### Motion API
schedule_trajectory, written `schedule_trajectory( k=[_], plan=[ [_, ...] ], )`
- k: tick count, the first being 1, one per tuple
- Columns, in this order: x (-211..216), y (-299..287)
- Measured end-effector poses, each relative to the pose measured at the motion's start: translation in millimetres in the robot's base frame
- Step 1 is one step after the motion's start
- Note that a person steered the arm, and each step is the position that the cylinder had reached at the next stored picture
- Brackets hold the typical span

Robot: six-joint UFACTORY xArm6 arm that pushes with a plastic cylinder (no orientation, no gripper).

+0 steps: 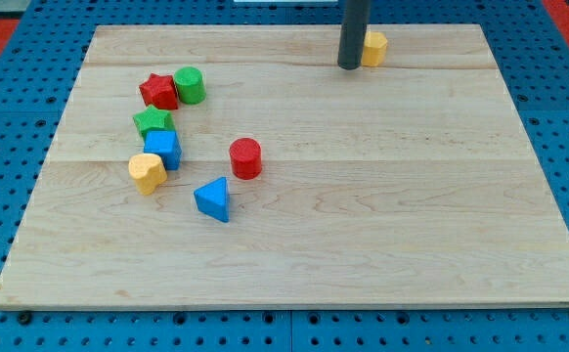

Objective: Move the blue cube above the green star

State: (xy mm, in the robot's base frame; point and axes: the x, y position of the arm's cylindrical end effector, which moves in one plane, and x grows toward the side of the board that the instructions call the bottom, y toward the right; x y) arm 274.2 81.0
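wood board (363, 196), blue pegboard (11, 117) around it, blocks clustered left

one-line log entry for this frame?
tool: my tip at top, beside yellow block | blue cube touching green star, below it | move: not done

Rod (354, 29) cut off by the view's top, partly hiding yellow block (374, 47).

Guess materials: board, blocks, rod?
Board: pale wood, matte, plank seams and grain visible. Blocks, e.g. blue cube and green star: probably painted wood or plastic, solid glossy colours; can't tell which. Rod: dark, smooth, likely metal or plastic; my tip beside the yellow block.
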Motion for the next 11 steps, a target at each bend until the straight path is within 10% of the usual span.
schedule_trajectory(
  k=[2,7,11],
  plan=[
    [-24.8,57.7],
    [61.3,-33.3],
    [124.8,6.9]
  ],
)
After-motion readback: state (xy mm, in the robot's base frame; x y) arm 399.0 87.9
